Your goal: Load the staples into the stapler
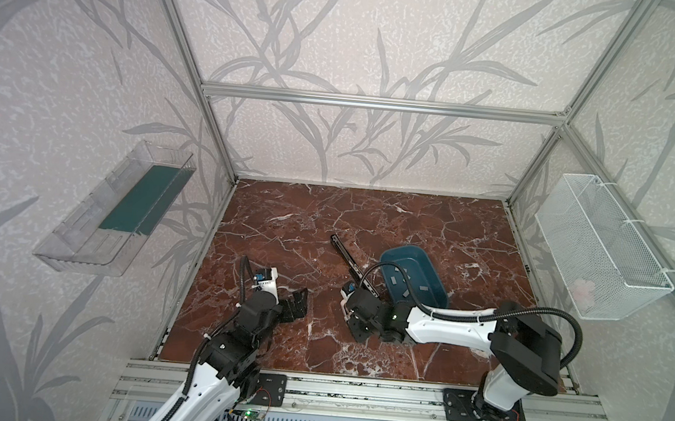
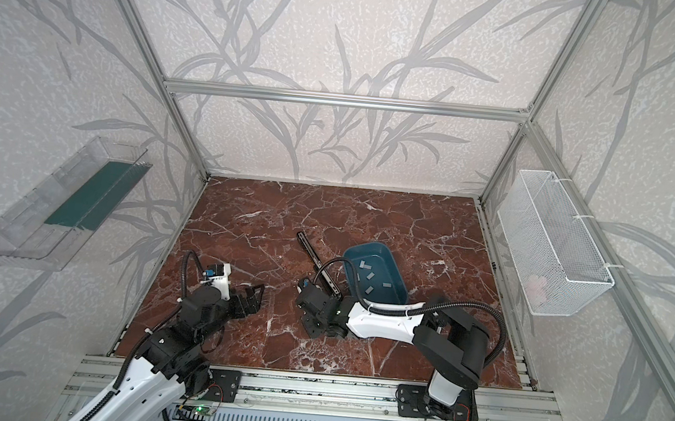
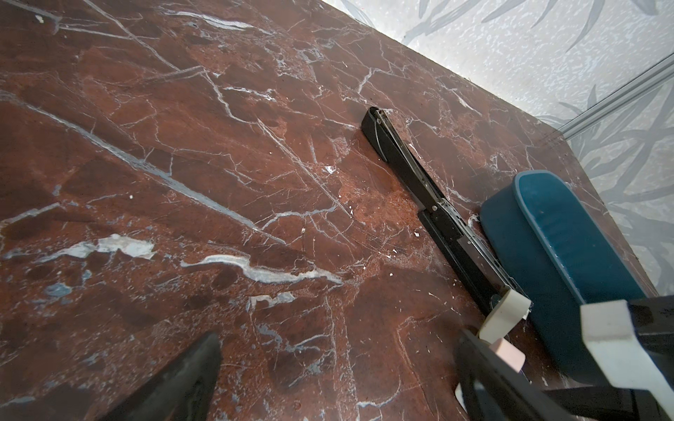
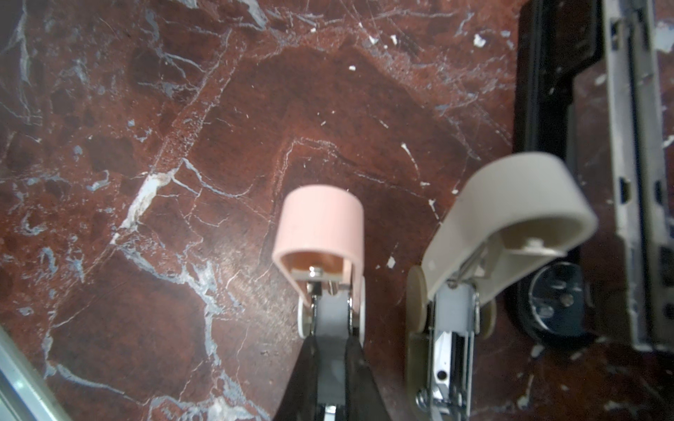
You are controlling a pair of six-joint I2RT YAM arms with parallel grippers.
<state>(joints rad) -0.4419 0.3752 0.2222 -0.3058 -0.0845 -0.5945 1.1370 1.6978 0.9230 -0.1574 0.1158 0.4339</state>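
Two arms reach over a red-brown marble counter [image 1: 369,214]. Left fingers [image 1: 298,299] sit at the counter's 8 o'clock, low over the stone, spread fully wide and holding nothing. A slim black stapler [image 1: 353,267] lies near centre, hinged open and flat, running from 11 o'clock to 5 o'clock. Right fingers [image 4: 321,218] point down at the stapler's 5 o'clock end. Their pink and grey pads are drawn close with only a slim gap, and nothing is gripped. In the right wrist view the grey pad overlaps the stapler's end; I cannot tell whether they touch. A teal oblong plastic tray [image 1: 426,267] stands just beside the stapler, at its 3 o'clock. Several small flat grey staple strips [image 2: 387,283] lie scattered on the tray floor. A white wire mesh basket [image 1: 615,261] hangs on the wall at 3 o'clock.
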